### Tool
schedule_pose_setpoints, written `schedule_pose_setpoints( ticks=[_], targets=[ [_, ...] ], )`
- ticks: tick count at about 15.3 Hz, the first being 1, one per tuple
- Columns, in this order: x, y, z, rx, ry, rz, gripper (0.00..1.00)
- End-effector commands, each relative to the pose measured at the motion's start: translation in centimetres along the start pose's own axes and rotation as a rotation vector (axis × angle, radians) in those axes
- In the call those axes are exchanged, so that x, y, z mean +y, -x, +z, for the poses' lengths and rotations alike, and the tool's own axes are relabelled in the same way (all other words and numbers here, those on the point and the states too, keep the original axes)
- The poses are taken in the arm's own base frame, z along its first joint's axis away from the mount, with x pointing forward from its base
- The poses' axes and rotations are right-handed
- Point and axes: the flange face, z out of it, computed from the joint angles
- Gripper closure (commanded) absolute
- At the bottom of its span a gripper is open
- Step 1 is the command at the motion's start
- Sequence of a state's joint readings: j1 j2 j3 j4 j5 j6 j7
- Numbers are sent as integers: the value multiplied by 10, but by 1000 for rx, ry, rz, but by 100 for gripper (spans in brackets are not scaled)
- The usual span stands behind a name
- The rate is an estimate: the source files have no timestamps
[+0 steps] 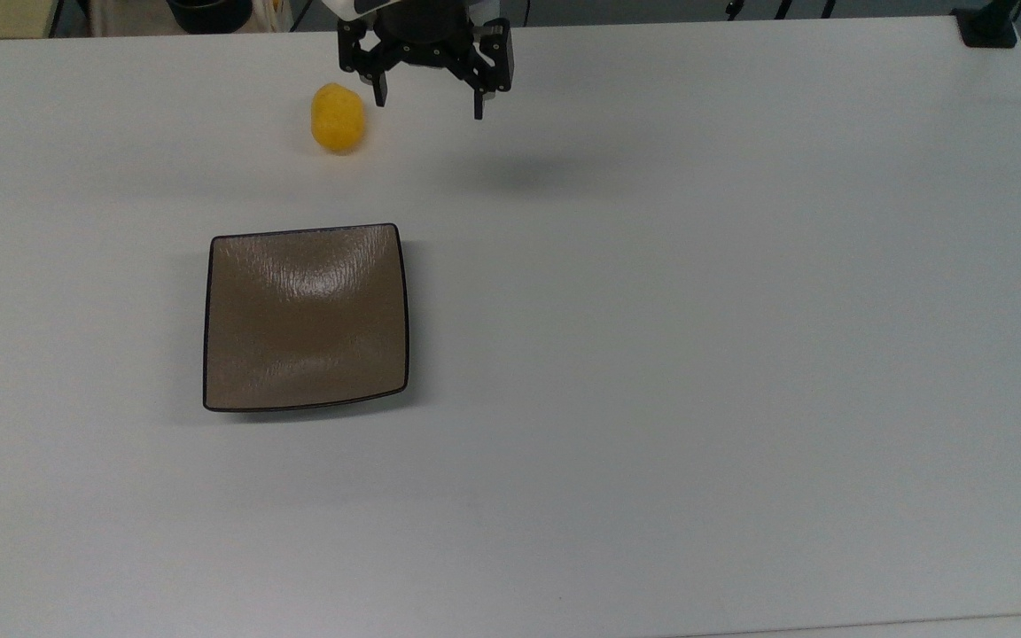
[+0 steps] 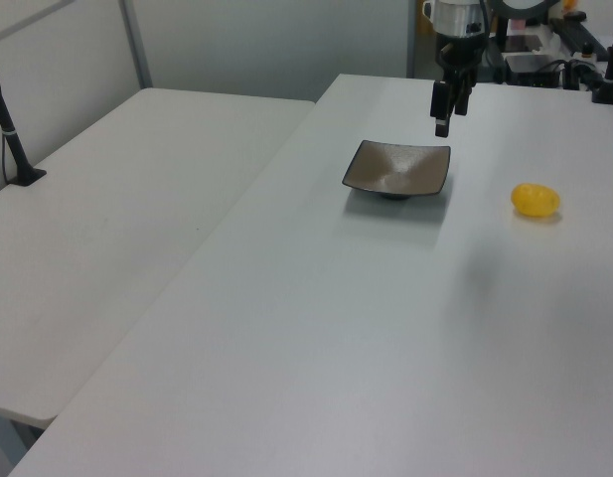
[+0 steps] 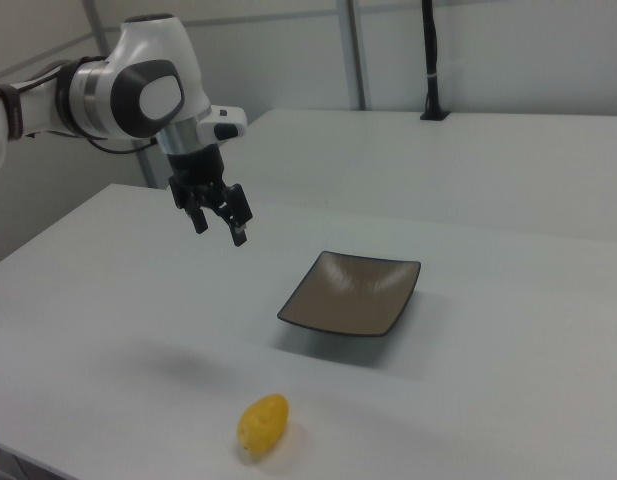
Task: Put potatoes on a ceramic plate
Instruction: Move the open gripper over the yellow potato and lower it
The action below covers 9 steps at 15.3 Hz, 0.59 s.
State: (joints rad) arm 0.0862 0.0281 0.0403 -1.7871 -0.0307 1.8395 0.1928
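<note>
A bright yellow, egg-shaped potato [image 1: 337, 117] lies on the white table, also seen in the left view as the potato [image 2: 536, 200] and in the right view as the potato [image 3: 262, 425]. The square brown ceramic plate [image 1: 305, 317] with a black rim sits bare on the table; the plate [image 2: 397, 168] and the plate [image 3: 353, 292] show the same. My gripper [image 1: 430, 100] hangs open in the air, empty, just to the top view's right of the potato. The gripper [image 3: 220, 226] is well above the table, and the gripper [image 2: 447, 111] points down.
The white table [image 1: 697, 354] is wide and bare around the plate. A black post base [image 1: 987, 27] stands at the top view's far right corner. A second table [image 2: 107, 238] adjoins in the left view, with a black post [image 2: 10, 129] on it.
</note>
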Motion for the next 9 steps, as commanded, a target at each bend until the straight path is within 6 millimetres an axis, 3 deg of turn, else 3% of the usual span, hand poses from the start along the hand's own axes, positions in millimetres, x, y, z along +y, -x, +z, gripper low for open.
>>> schedule_pose_setpoints(
  ticks=[1, 9],
  targets=[
    [3, 5, 0, 4, 4, -29, 0],
    [5, 8, 2, 7, 3, -34, 0]
  ],
)
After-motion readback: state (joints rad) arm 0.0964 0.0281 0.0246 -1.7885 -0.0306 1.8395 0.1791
